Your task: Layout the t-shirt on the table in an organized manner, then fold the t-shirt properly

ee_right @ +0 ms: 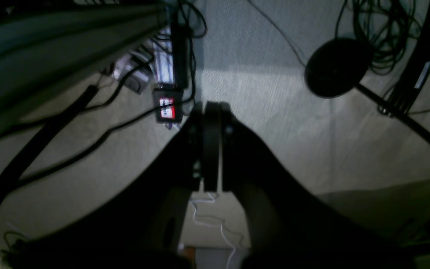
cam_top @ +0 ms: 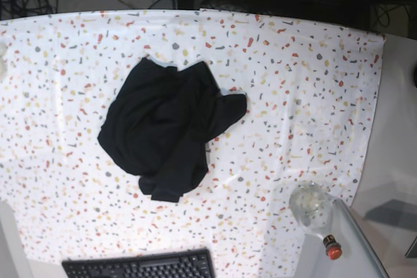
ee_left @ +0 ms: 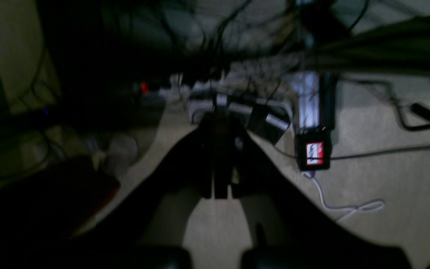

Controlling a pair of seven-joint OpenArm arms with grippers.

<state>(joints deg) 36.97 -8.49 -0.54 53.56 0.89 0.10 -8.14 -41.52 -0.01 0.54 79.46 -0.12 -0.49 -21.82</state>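
Note:
The black t-shirt [cam_top: 168,133] lies crumpled in a heap on the speckled table [cam_top: 300,83], left of centre, with one sleeve sticking out to the right. Only the tips of both grippers show in the base view, at the top edge. In the left wrist view my left gripper [ee_left: 220,117] is shut with nothing between its fingers, over a carpeted floor. In the right wrist view my right gripper [ee_right: 213,108] is also shut and empty over the floor. The t-shirt and the table show in neither wrist view.
A black keyboard [cam_top: 138,266] lies at the table's front edge. A clear bottle [cam_top: 311,204] with a red cap lies at the front right. Cables and a black box with a red-white label [ee_left: 314,153] are on the floor under the grippers.

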